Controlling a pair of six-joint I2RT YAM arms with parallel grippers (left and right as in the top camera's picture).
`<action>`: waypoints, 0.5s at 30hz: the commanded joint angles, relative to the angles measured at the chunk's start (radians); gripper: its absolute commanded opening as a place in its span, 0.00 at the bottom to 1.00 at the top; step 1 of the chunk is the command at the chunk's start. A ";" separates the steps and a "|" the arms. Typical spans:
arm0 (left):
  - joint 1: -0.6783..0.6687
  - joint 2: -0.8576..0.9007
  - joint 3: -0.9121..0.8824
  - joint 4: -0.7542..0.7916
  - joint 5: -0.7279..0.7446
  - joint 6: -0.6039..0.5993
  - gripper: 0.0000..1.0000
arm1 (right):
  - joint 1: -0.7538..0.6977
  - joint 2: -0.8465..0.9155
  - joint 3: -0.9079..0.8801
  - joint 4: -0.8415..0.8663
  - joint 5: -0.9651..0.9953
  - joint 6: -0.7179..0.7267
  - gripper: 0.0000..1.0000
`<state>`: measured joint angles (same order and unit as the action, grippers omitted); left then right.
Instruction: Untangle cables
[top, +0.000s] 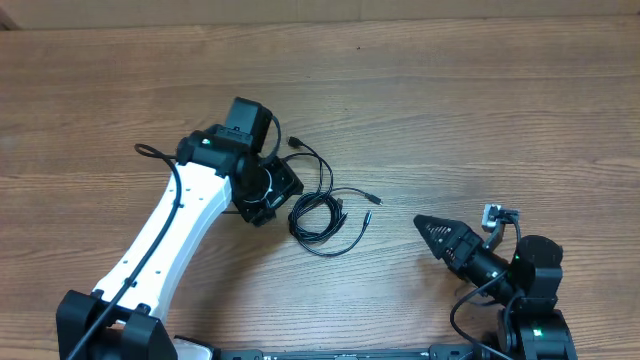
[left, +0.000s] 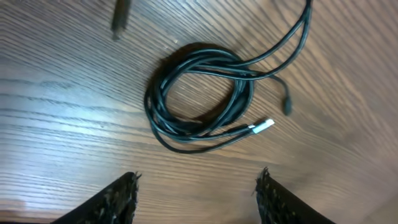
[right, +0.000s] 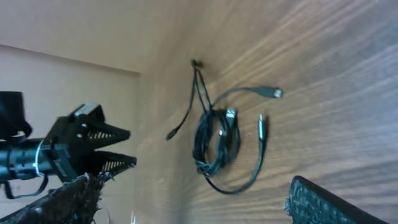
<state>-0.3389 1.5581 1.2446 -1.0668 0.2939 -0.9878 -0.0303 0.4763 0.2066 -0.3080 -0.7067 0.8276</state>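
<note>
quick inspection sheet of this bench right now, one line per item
surface: wooden table, bare grain, no spills seen
job's things: thin black cords in one loose coil, ends trailing out; silvery plug tip at its edge
clutter: nothing seen
tools: left tool open, facing the coil, holding nothing; right tool open, apart from the cords
cables: thick black arm lead loops off the left arm
surroundings: pale wall past the table
</note>
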 joint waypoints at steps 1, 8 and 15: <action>-0.026 0.027 0.019 -0.003 -0.062 0.029 0.61 | 0.003 -0.001 0.018 -0.001 -0.004 -0.041 0.96; -0.078 0.101 0.019 -0.004 -0.060 -0.121 0.54 | 0.003 -0.001 0.018 -0.022 0.047 -0.042 0.97; -0.100 0.189 0.019 -0.014 0.007 -0.303 0.49 | 0.003 -0.001 0.017 -0.165 0.171 -0.050 1.00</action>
<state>-0.4259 1.7111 1.2446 -1.0775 0.2657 -1.1786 -0.0303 0.4763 0.2073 -0.4473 -0.6151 0.7940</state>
